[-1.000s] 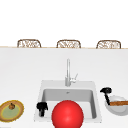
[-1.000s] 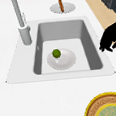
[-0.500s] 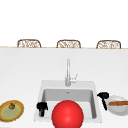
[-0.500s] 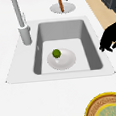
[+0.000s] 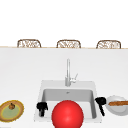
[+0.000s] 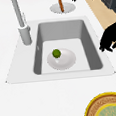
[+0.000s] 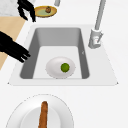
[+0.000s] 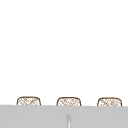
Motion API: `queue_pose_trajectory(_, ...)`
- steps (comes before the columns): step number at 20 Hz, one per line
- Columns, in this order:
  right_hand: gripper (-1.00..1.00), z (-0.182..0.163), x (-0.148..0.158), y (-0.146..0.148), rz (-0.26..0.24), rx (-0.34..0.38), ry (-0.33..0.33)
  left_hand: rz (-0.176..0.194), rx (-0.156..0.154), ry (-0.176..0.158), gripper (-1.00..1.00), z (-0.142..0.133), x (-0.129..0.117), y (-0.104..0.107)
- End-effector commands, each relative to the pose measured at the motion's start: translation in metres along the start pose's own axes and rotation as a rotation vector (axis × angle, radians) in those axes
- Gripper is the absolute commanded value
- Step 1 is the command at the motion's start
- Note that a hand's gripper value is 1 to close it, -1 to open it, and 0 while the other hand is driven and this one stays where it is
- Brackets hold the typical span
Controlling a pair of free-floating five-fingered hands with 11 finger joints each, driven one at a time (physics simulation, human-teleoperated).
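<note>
Lime point(image 7: 65, 67) in sink bowl point(image 7: 53, 71), well below rt hand point(image 7: 17, 52).

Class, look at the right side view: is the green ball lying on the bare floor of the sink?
No: the green ball rests in a white bowl that sits on the floor of the sink.

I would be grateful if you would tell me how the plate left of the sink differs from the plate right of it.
The left plate is yellow-brown with a greenish centre; the right plate is plain white. The left plate carries a small round brown item; the right plate carries a long brown stick-shaped item. The left robot hand is nearest the left plate, the right robot hand nearest the right plate. Both plates are round and rest on the white counter.
</note>
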Motion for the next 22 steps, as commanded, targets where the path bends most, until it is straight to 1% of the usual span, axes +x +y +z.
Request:
queue_pose_trajectory(1,-1.00,0.014,0.018,0.008,0.063,-0.062,0.033,0.000,0.000,0.000,0.00,0.000,0.000,0.000)
queue_pose_trajectory(2,-1.00,0.019,0.023,0.014,0.061,-0.059,0.033,0.000,0.000,0.000,0.00,0.000,0.000,0.000)
queue_pose_trajectory(3,-1.00,0.019,0.020,0.013,0.036,-0.041,0.024,0.000,0.000,0.000,0.00,0.000,0.000,0.000)
queue_pose_trajectory(4,-1.00,0.014,0.020,0.010,0.023,-0.024,0.013,0.000,0.000,0.000,0.00,0.000,0.000,0.000)
queue_pose_trajectory(5,-1.00,0.013,0.015,0.009,0.001,-0.023,0.009,0.000,0.000,0.000,0.00,0.000,0.000,0.000)
queue_pose_trajectory(6,-1.00,0.013,0.019,0.011,0.014,-0.014,0.003,0.000,0.000,0.000,0.00,0.000,0.000,0.000)
queue_pose_trajectory(7,-1.00,0.014,0.021,0.010,0.009,-0.009,-0.004,0.000,0.000,0.000,0.00,0.000,0.000,0.000)
queue_pose_trajectory(8,-1.00,0.016,0.025,0.012,0.003,-0.016,-0.009,0.000,0.000,0.000,0.00,0.000,0.000,0.000)
queue_pose_trajectory(9,-1.00,0.024,0.030,0.016,0.012,-0.017,-0.026,0.000,0.000,0.000,0.00,0.000,0.000,0.000)
queue_pose_trajectory(10,-1.00,0.027,0.030,0.018,0.019,-0.039,-0.026,0.000,0.000,0.000,0.00,0.000,0.000,0.000)
queue_pose_trajectory(11,-1.00,0.027,0.033,0.018,0.021,-0.026,-0.034,0.000,0.000,0.000,0.00,0.000,0.000,0.000)
queue_pose_trajectory(12,-1.00,0.021,0.027,0.014,0.008,-0.024,-0.015,0.000,0.000,0.000,0.00,0.000,0.000,0.000)
queue_pose_trajectory(13,-1.00,0.026,0.028,0.017,0.002,-0.022,-0.009,0.000,0.000,0.000,0.00,0.000,0.000,0.000)
queue_pose_trajectory(15,-1.00,0.023,0.037,0.015,0.007,-0.030,0.003,0.000,0.000,0.000,0.00,0.000,0.000,0.000)
queue_pose_trajectory(16,-1.00,0.022,0.048,0.013,0.028,-0.066,0.026,0.000,0.000,0.000,0.00,0.000,0.000,0.000)
queue_pose_trajectory(17,-1.00,0.021,0.056,0.012,0.034,-0.091,0.043,0.000,0.000,0.000,0.00,0.000,0.000,0.000)
queue_pose_trajectory(18,-1.00,0.023,0.055,0.013,0.027,-0.142,0.038,0.000,0.000,0.000,0.00,0.000,0.000,0.000)
queue_pose_trajectory(19,-1.00,0.023,0.057,0.013,0.020,-0.158,0.044,0.000,0.000,0.000,0.00,0.000,0.000,0.000)
queue_pose_trajectory(20,-1.00,0.022,0.062,0.013,0.022,-0.175,0.048,0.000,0.000,0.000,0.00,0.000,0.000,0.000)
queue_pose_trajectory(22,-1.00,0.012,0.072,0.004,0.017,-0.213,0.049,0.000,0.000,0.000,0.00,0.000,0.000,0.000)
